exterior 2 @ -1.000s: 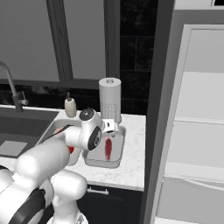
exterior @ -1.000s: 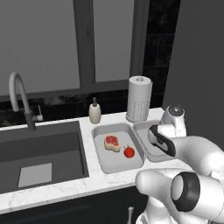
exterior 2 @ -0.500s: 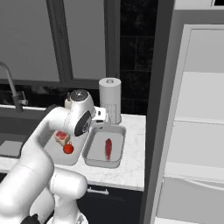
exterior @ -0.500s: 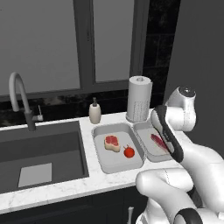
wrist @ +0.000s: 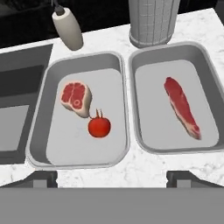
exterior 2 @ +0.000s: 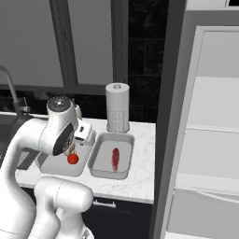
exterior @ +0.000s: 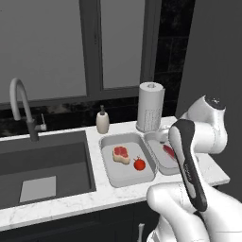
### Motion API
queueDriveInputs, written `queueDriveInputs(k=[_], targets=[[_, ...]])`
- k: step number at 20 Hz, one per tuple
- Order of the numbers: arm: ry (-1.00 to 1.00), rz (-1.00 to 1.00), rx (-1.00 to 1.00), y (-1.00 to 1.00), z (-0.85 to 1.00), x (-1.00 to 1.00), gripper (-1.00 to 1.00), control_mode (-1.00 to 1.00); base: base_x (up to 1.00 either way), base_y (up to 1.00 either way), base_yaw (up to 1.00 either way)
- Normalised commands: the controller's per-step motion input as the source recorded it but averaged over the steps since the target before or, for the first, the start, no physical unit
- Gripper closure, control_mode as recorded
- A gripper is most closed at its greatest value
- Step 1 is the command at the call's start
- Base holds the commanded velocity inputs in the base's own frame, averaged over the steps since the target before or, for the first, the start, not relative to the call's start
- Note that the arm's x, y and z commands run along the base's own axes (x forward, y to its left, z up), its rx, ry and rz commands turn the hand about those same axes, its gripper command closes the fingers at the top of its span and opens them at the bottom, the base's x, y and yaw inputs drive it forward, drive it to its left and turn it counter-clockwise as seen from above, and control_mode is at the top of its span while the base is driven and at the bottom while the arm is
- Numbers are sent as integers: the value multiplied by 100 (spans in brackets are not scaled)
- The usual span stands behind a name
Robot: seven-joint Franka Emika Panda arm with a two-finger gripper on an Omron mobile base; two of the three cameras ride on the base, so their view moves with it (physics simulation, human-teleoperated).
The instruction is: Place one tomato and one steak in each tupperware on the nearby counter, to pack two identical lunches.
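Note:
Two grey tupperware trays sit side by side on the white counter (exterior: 71, 203). The left tupperware (wrist: 39, 144) holds a rounded steak (wrist: 75, 98) and a red tomato (wrist: 99, 127), which lie close together. In the right tupperware (wrist: 135, 131) lies a long steak (wrist: 181, 107) alone. From the base views the same steak (exterior: 121, 153), tomato (exterior: 139, 164) and long steak (exterior 2: 115, 158) are seen. My gripper (wrist: 113, 179) hovers above the counter edge in front of both trays, open, with nothing between its fingertips (wrist: 41, 178).
A paper towel roll (exterior: 150, 107) stands behind the right tray and a soap dispenser (exterior: 102, 121) behind the left one. The sink (exterior: 42, 160) with its faucet (exterior: 21, 106) lies to the left. A tall cabinet (exterior 2: 205, 140) bounds the counter's right end.
The hand has risen from low over the right tupperware, leaving the long steak lying in it, and has swung back above the counter edge. The jaws stay wide.

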Motion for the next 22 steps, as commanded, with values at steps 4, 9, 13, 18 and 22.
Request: queueDriveInputs(k=[4,9,13,18,22], targets=[[0,-17,-8,5,8,-100,-100,-100,0,0,0],[0,-5,-4,0,32,-100,-100,-100,0,0,0],[-2,0,-2,0,9,-50,-100,100,-50,0,2],[0,0,0,0,0,0,-100,100,-100,0,12],[0,0,0,0,0,0,-100,100,-100,-16,7]])
